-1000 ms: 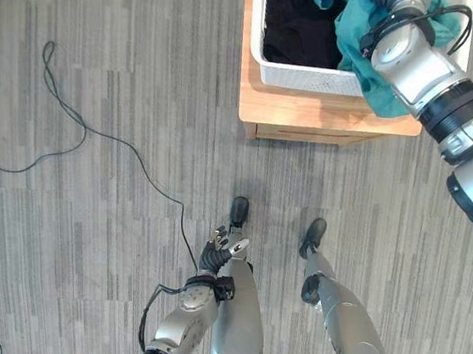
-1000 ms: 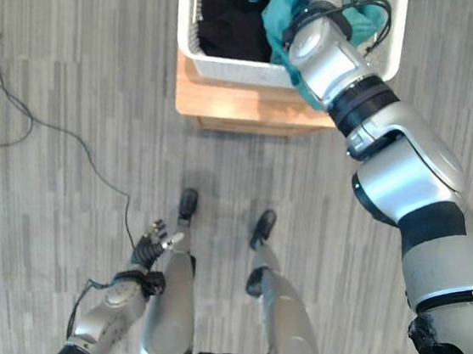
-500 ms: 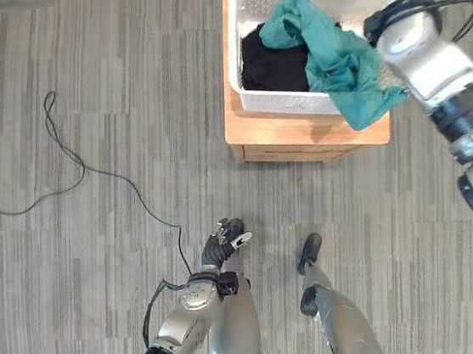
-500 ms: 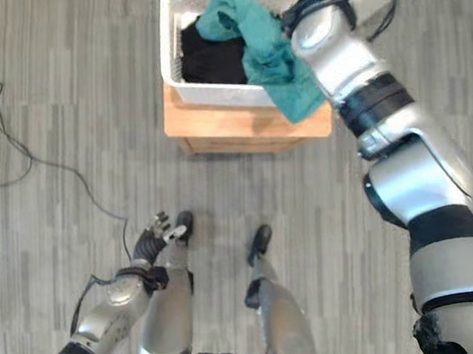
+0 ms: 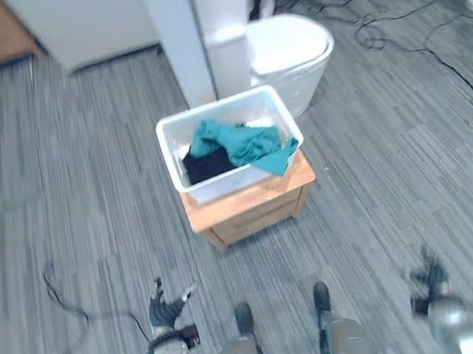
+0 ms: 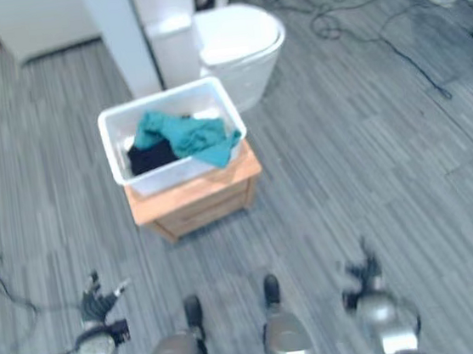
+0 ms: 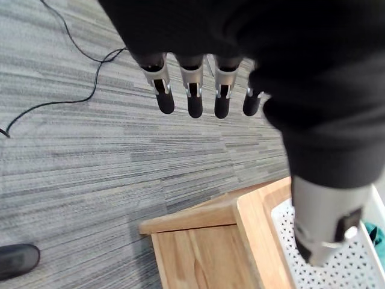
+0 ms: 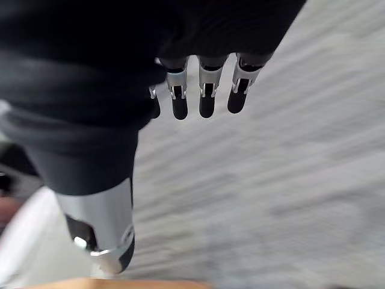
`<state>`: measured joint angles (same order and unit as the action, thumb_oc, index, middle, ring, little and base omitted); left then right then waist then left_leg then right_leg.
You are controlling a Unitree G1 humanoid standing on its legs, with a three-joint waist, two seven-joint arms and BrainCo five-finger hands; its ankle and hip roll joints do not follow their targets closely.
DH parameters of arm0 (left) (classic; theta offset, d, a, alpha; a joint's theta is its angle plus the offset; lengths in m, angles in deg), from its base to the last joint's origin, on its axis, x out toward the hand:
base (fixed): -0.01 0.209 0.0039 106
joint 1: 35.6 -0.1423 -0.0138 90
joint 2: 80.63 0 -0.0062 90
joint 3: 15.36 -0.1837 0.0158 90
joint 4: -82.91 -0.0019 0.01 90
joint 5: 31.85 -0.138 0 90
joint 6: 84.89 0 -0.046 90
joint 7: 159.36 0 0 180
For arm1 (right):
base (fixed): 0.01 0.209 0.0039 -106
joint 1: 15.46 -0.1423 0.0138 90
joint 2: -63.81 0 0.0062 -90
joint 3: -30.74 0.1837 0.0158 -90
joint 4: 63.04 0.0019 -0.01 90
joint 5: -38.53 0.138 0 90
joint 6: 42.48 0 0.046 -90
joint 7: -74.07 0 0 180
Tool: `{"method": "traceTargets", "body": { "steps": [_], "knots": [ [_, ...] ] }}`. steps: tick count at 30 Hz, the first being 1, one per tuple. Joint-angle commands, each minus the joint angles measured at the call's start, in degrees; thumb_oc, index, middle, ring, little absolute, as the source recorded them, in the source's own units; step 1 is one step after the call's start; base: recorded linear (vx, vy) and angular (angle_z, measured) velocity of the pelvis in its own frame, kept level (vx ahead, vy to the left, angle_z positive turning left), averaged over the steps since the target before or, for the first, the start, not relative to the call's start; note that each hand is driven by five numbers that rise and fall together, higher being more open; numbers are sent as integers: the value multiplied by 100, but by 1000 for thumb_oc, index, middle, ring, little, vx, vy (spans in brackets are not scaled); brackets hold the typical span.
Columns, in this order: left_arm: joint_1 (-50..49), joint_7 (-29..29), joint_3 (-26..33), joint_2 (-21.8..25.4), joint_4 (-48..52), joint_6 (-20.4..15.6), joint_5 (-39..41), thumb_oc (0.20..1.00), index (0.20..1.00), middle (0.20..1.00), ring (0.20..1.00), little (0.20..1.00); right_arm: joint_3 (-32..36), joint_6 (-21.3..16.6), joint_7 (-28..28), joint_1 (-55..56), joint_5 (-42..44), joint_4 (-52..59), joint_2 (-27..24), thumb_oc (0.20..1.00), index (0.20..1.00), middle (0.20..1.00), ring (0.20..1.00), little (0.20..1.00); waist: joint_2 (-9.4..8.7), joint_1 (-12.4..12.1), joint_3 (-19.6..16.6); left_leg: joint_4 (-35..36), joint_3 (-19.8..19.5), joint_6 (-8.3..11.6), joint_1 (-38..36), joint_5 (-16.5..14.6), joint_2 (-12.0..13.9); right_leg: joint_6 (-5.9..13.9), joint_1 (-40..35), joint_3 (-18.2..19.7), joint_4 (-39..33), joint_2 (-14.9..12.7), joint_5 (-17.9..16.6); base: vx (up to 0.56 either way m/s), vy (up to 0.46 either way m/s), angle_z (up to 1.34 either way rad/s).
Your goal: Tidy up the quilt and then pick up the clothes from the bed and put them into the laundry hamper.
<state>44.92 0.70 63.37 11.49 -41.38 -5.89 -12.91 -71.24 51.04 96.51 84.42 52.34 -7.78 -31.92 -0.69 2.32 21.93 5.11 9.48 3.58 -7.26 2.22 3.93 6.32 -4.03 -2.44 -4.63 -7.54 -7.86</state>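
Lying in hamper (image 5: 173,141), clothes (image 5: 246,144) well beyond hands.

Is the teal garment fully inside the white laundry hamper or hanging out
Partly out: the teal garment lies atop dark clothes, one corner draped over the white laundry hamper rim.

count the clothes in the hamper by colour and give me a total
teal garment: 1, draped over the rim of the white hamper
black garment: 1, lying inside beneath it
total: 2
Anything buried underneath can't be seen.
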Motion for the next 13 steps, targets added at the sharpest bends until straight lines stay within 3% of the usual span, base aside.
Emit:
{"method": "traceTargets", "body": {
  "steps": [1,4,5,7,8,9,13],
  "knots": [
    [-46,520,-365,-59,-797,168,-73,1000,1000,1000,1000,1000,-57,-131,-263,-1093,69,-1094,110,1000,1000,1000,1000,1000,-91,-349,-439,-27,-391,-155,-254,-629,-274,469,-227,-104,334,-205,520,-28,-39,-19],
    [204,859,-242,-384,-2053,729,-167,1000,1000,1000,1000,1000,-220,264,-554,-1347,-377,-2639,399,1000,1000,1000,1000,1000,-35,-401,-530,-14,-418,-180,-392,-658,-310,468,-385,-98,274,-217,513,-44,-45,-10],
    [356,1146,-264,-492,-2737,1207,-417,1000,1000,1000,1000,1000,-429,842,-1056,-1421,-755,-3246,540,1000,1000,1000,1000,1000,-1,-439,-611,-11,-451,-181,-431,-667,-325,464,-442,-109,258,-222,519,-65,-47,-3],
    [457,1296,-361,-507,-3028,1412,-563,1000,1000,1000,1000,1000,-650,845,-1518,-1430,-1225,-3510,606,1000,1000,1000,1000,1000,14,-471,-680,-11,-475,-193,-456,-695,-351,464,-485,-135,240,-230,529,-39,-41,-2],
    [510,1345,-412,-511,-3096,1435,-543,1000,1000,1000,1000,1000,-725,751,-1499,-1414,-1023,-3609,666,1000,1000,1000,1000,1000,18,-479,-724,-11,-497,-219,-489,-742,-382,465,-497,-124,264,-230,558,27,-56,18],
    [558,1206,-373,-639,-3209,1460,-365,1000,1000,1000,1000,1000,-617,935,-1432,-1468,-654,-3473,774,1000,1000,1000,1000,1000,4,-460,-810,-11,-470,-239,-575,-789,-387,464,-581,-176,225,-234,583,47,-43,29],
    [639,1039,-350,-683,-3287,1587,-435,1000,1000,1000,1000,1000,-486,982,-1426,-1500,-428,-3558,834,1000,1000,1000,1000,1000,-47,-466,-937,-11,-479,-215,-533,-799,-358,455,-571,-194,192,-187,622,-7,-47,19]
  ]
}}
